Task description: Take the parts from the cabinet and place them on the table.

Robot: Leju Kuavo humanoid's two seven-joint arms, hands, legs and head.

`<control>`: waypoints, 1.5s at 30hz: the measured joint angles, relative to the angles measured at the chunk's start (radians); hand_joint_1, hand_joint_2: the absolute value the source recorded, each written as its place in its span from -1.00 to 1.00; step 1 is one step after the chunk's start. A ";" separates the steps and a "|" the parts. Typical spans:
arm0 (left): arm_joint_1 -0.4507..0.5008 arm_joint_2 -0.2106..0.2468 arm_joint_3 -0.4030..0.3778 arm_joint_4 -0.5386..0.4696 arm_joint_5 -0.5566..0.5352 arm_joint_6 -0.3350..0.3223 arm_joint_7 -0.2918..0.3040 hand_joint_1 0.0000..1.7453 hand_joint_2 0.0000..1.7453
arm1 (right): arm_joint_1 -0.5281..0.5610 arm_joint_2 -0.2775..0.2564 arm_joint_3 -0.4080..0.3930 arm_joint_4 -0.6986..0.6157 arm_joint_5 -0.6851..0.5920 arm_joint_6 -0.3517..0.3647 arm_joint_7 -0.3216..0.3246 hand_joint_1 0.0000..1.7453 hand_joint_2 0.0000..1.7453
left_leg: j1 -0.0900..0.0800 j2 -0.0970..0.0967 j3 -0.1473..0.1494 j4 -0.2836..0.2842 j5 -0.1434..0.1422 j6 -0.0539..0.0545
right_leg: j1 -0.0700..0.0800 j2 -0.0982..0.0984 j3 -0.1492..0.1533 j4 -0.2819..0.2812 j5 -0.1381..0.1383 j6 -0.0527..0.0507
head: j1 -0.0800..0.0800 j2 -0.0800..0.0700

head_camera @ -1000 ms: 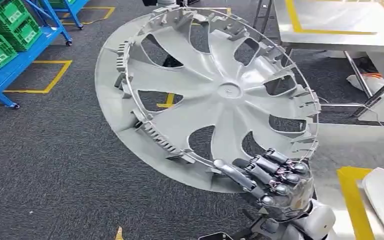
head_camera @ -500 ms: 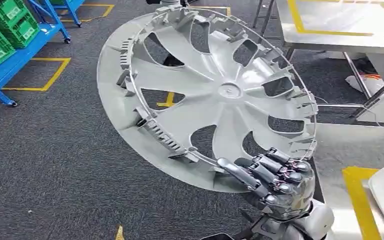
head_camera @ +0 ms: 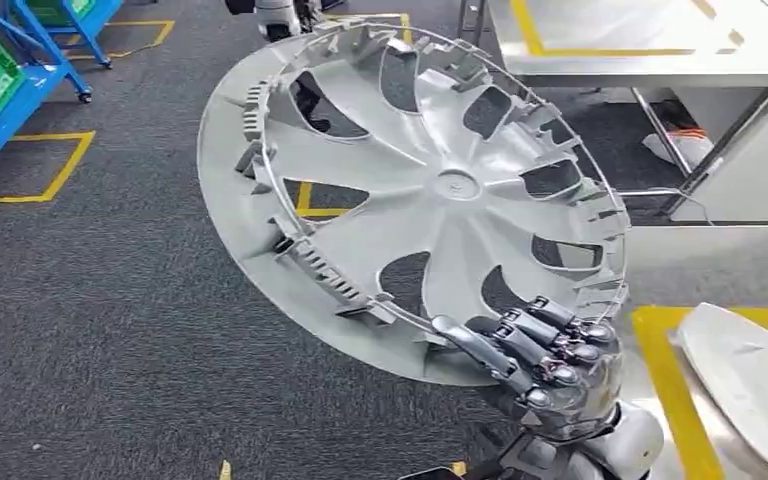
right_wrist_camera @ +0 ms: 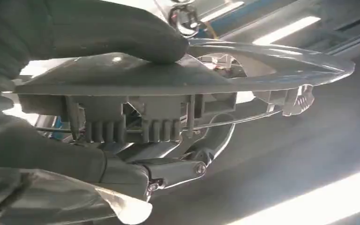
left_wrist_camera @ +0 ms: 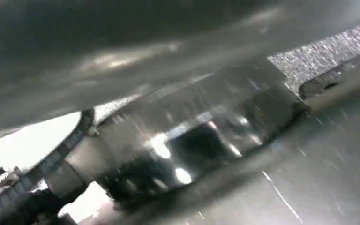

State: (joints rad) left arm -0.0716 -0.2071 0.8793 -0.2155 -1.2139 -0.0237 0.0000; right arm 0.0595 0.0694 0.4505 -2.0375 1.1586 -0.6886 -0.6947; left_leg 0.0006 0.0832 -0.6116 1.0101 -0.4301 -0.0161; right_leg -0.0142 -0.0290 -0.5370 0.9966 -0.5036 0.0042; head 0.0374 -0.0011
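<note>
1. Head view has my right hand low in the picture, fingers curled over the near rim of the wheel cover and clamping it. From the right wrist, my thumb presses on one face of the rim while the fingers close on the ribbed clips of the other, so the cover is pinched between them.

2. My left hand I cannot judge: its wrist picture is a blur of grey surfaces, and whether it is spread or closed is not readable.

3. The wheel cover is in the air, tilted, its ribbed inner side towards me, over the dark carpet and resting on nothing.

4. Against the pictures from a second and half a second ago, my grip on the rim looks the same and the cover sits in the same place before me. What has slid is the surroundings: the blue rack with its green crates has gone towards the left edge, and the steel table and the yellow floor tape have come leftwards. I read that as my body turning right, not the things moving.

5. A pale part lies at the right edge, more of it showing now.

6. My judgement: the pick is done, and I am mid-carry, turning towards the table; setting the cover down remains.
</note>
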 joint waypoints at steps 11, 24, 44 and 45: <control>0.014 0.012 0.006 0.000 0.003 -0.009 -0.001 -1.00 -1.00 | -0.019 0.003 0.025 0.028 0.008 0.000 0.001 1.00 1.00 | 0.015 -0.188 0.041 0.009 -0.033 0.015 | 0.008 0.137 -0.023 0.015 0.014 -0.005 | 0.000 0.000; 0.012 0.015 0.014 0.000 0.018 -0.015 -0.005 -1.00 -1.00 | -0.027 0.008 0.040 0.052 0.009 0.000 0.002 1.00 1.00 | 0.006 -0.007 0.044 -0.022 -0.031 0.038 | 0.002 0.005 -0.074 0.110 -0.011 0.034 | 0.005 0.000; 0.022 0.018 0.027 0.000 0.020 -0.024 -0.011 -1.00 -1.00 | -0.024 0.026 0.042 0.065 0.041 0.000 0.000 1.00 1.00 | 0.006 -0.170 0.057 -0.003 -0.056 0.020 | 0.000 0.165 -0.051 0.007 0.037 0.010 | -0.004 0.000; 0.022 0.018 0.027 0.000 0.020 -0.025 -0.011 -1.00 -1.00 | -0.024 0.026 0.041 0.065 0.042 0.000 0.000 1.00 1.00 | 0.007 -0.157 0.058 -0.009 -0.052 0.026 | 0.000 0.178 -0.055 0.005 0.041 0.016 | -0.003 0.000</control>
State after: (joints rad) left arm -0.0499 -0.1896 0.9068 -0.2159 -1.1940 -0.0485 -0.0114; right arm 0.0354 0.0954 0.4917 -1.9722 1.2001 -0.6889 -0.6951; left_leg 0.0073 -0.0740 -0.5534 1.0007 -0.4823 0.0097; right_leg -0.0144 0.1492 -0.5915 1.0016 -0.4622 0.0207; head 0.0347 -0.0011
